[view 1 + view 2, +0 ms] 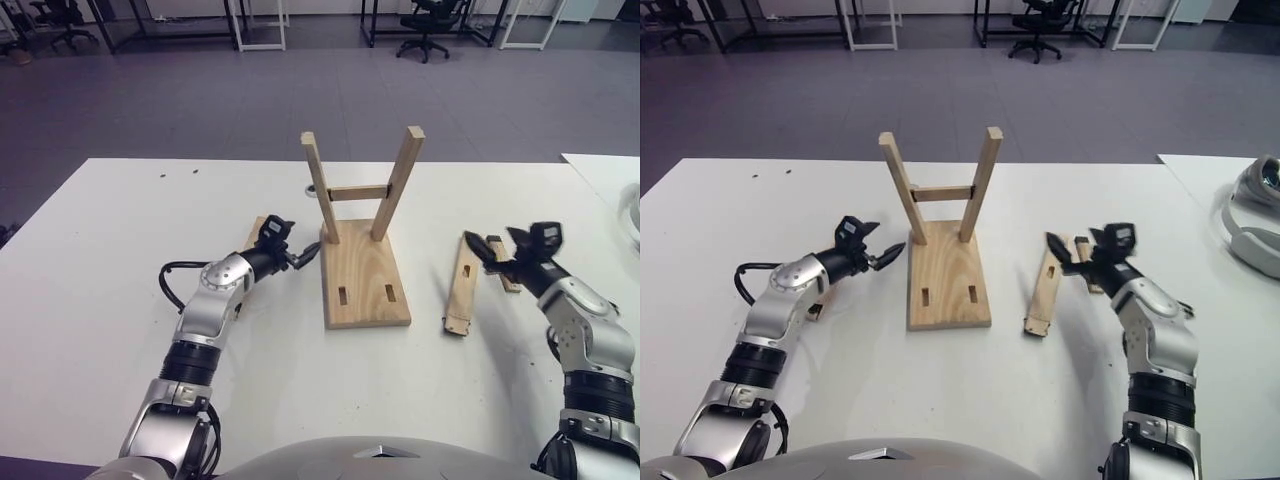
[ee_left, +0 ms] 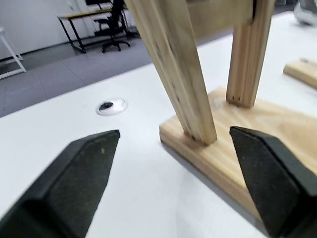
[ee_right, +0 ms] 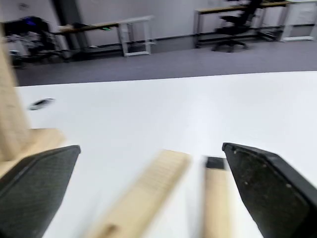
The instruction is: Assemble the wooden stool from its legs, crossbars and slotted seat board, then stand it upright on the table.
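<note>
Left gripper (image 1: 303,252): fingers released and empty, beside the two upright pale wooden legs joined by a crossbar (image 1: 357,192), which stand in the light rectangular slotted seat board (image 1: 365,285) at mid-tabletop; probably placed to steady it. Right gripper (image 1: 493,246): also released, over the loose flat wooden leg (image 1: 462,283) and short wooden crossbar (image 1: 508,281) toward the white tabletop's (image 1: 110,230) right edge, evidently poised to pick. Two slots are vacant, and another wooden piece (image 1: 256,233) lies under the left arm.

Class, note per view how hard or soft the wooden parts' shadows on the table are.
Left eye view: the seat board and loose leg leave only faint, soft-edged shadows on the table. Left wrist view: a grey shadow band runs under the seat board's edge.
</note>
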### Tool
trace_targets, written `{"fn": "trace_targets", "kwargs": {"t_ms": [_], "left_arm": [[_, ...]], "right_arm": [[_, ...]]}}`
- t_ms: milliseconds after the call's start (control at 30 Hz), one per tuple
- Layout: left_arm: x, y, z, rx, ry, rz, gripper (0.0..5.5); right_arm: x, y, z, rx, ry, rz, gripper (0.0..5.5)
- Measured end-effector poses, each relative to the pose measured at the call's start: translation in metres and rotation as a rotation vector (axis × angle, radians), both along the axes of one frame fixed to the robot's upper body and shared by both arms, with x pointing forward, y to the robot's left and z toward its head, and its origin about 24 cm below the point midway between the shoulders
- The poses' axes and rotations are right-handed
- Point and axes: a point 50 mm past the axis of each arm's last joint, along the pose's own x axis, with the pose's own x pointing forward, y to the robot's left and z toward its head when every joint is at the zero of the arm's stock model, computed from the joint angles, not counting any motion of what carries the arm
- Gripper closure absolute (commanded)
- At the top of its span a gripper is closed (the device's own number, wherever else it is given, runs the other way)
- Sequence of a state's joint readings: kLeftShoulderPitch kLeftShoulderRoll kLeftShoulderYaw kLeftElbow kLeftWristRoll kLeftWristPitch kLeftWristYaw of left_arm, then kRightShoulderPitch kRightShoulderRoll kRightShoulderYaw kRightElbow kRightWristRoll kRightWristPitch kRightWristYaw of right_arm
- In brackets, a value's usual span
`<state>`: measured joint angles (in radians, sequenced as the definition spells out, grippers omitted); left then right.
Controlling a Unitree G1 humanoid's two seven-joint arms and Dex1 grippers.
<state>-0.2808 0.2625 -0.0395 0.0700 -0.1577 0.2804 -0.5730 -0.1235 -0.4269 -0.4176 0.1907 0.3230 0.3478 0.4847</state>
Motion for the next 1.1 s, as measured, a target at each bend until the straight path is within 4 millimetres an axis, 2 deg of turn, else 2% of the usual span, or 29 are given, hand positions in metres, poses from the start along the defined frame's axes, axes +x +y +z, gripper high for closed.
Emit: {"fn": "trace_targets", "kwargs": {"t_ms": [67, 200, 500, 733, 900, 967, 1000, 1033, 1100], "left_arm": [[-0.001, 0.008, 0.006, -0.046, -0.015, 0.049, 1.4], [-0.005, 0.02, 0.001, -0.049, 0.016, 0.118, 1.4], [-0.004, 0.023, 0.002, -0.079, 0.024, 0.145, 1.4], [0.007, 0.041, 0.033, -0.21, -0.056, 0.244, 1.4], [0.016, 0.041, 0.071, -0.33, -0.123, 0.226, 1.4], [0.016, 0.035, 0.089, -0.388, -0.151, 0.188, 1.4], [0.016, 0.022, 0.114, -0.46, -0.197, 0.112, 1.4], [0.015, 0.012, 0.127, -0.504, -0.215, 0.056, 1.4], [0.011, -0.011, 0.15, -0.589, -0.224, -0.078, 1.4]], "right_arm": [[-0.009, -0.012, -0.017, -0.016, 0.056, -0.099, 0.14], [-0.018, -0.018, -0.044, -0.038, 0.162, -0.147, 0.94], [-0.015, -0.017, -0.049, -0.084, 0.174, -0.125, 2.71], [-0.008, -0.001, -0.053, -0.113, 0.14, -0.071, 4.12], [-0.008, -0.004, -0.053, -0.151, 0.119, -0.102, 4.2], [-0.007, -0.008, -0.05, -0.185, 0.099, -0.133, 4.2], [-0.002, -0.011, -0.034, -0.208, 0.012, -0.157, 4.2], [0.006, -0.01, -0.017, -0.218, -0.069, -0.162, 4.2], [0.025, 0.004, 0.041, -0.221, -0.329, -0.114, 4.2]]}}
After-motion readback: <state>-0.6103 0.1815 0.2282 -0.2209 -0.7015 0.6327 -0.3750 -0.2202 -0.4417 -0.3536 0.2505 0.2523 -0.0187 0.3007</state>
